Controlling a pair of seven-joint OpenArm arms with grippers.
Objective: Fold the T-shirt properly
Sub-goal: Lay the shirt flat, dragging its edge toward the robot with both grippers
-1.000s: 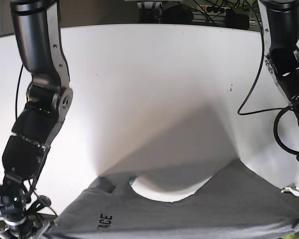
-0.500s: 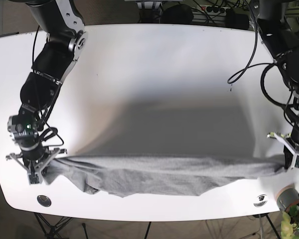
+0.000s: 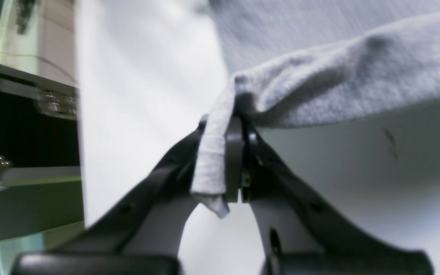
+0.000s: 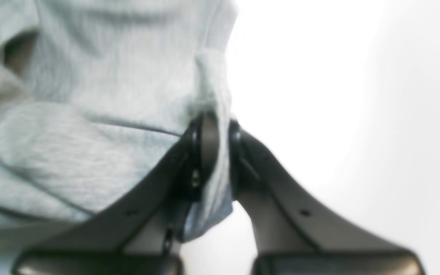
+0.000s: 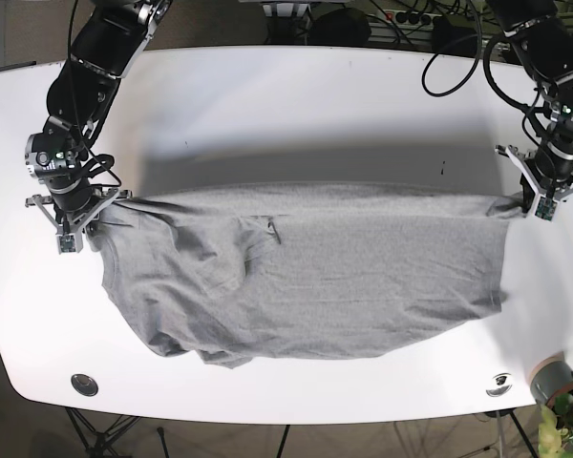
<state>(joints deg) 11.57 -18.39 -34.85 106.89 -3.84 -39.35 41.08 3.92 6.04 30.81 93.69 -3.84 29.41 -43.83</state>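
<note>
The grey T-shirt [image 5: 315, 272] lies spread across the middle of the white table [image 5: 296, 105], stretched along its far edge between my two grippers, its near part rumpled. My left gripper [image 5: 544, 196] on the base view's right is shut on a corner of the shirt; the left wrist view shows the fabric [image 3: 220, 152] pinched between the black fingers [image 3: 288, 198]. My right gripper [image 5: 72, 219] on the base view's left is shut on the other corner; the right wrist view shows cloth [image 4: 212, 126] clamped between its fingers [image 4: 273, 198].
A round metal fitting [image 5: 84, 384] sits at the table's front left and another [image 5: 499, 384] at the front right. A grey cylinder [image 5: 551, 378] and a plant stand off the front right corner. Cables [image 5: 458, 57] hang behind the back edge.
Both grippers have carried the shirt's held edge away from the front of the table toward the middle. The shirt, held up in the air before, now lies spread over the table.
</note>
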